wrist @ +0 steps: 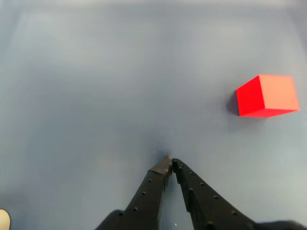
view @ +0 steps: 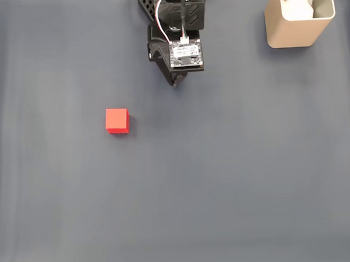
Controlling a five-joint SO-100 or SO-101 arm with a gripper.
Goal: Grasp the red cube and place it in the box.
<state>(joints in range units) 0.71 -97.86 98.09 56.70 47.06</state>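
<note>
Hand (wrist: pixel 169 162) pinched closed; red cube (wrist: pixel 266 95) well apart, upper right.

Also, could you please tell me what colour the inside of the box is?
White inside the beige box, seen best in the fixed view.

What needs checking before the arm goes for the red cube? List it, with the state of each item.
1. Red cube free to grasp: ok, it sits alone on the grey table with nothing touching it.
2. Tool empty: ok, the tips meet with nothing between them.
3. Tool open enough for the cube: not ok, the jaws are shut and must open first.
4. Tool lined up with the cube: not ok, the wrist view shows the cube off to the right of the tips.
5. Box opening free: cannot tell, something white shows inside it.
6. Path from tool to cube: ok, bare table between them.
</note>
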